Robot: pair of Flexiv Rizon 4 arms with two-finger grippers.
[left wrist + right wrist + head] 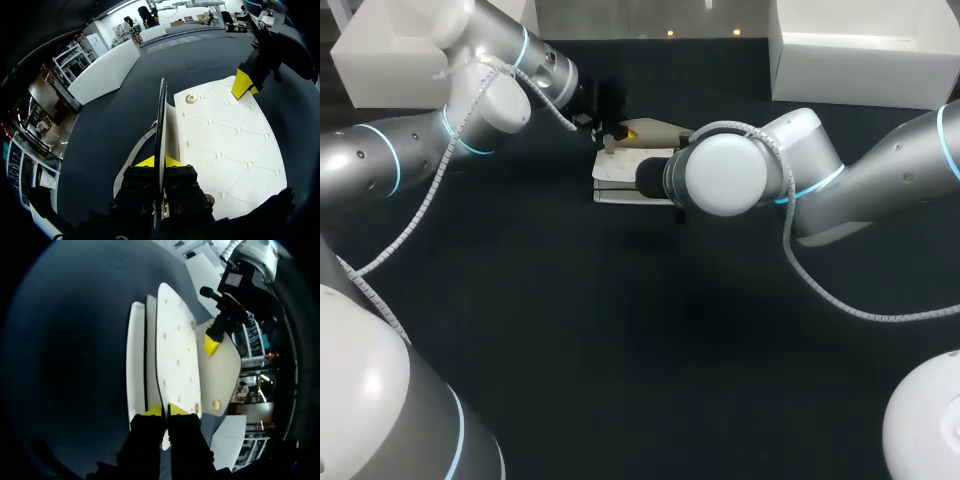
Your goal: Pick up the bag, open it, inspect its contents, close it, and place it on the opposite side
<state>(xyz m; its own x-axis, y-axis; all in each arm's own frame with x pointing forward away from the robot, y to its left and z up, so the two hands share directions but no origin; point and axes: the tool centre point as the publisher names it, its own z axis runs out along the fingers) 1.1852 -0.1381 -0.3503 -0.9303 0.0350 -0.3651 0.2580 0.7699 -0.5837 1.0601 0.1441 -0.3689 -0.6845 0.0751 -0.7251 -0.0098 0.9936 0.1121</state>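
Observation:
A white quilted bag lies flat at the table's middle back. My left gripper is shut on the raised flap, which shows edge-on between its yellow tips. Beside it lies the quilted front panel with a gold snap. My right gripper is shut on the near edge of that panel; in the head view its wrist hides it. From the right wrist view the left gripper holds the cream flap up off the bag.
Two white boxes stand at the back, one at the left and one at the right. Dark tabletop stretches in front of the bag. Both arms meet over the bag.

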